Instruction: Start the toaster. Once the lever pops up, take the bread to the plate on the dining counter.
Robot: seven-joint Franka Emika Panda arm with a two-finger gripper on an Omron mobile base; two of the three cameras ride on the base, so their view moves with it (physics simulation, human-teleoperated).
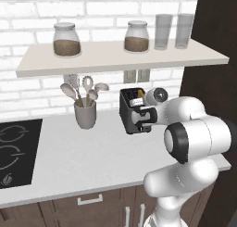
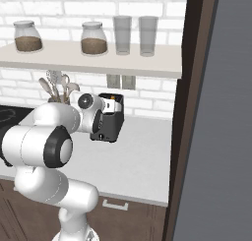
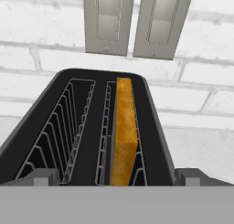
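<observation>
The dark grey toaster (image 1: 126,111) (image 2: 115,128) stands on the white worktop against the brick wall. The hand view looks down into its two slots (image 3: 68,127). The bread (image 3: 124,127), golden-brown along its crust, sticks up out of the right slot, and the left slot is empty. My gripper (image 1: 144,119) (image 2: 101,123) (image 3: 116,179) is open at the toaster's near end, with one fingertip (image 3: 43,176) at each bottom corner of the hand view. The lever is hidden behind my hand. The plate and the dining counter are out of view.
A grey utensil cup (image 1: 85,114) stands left of the toaster, and a black hob (image 1: 16,152) lies further left. A shelf (image 1: 115,59) with jars and glasses hangs above. Two wall switches (image 3: 137,22) sit behind the toaster. A tall dark cabinet (image 2: 216,112) bounds the right.
</observation>
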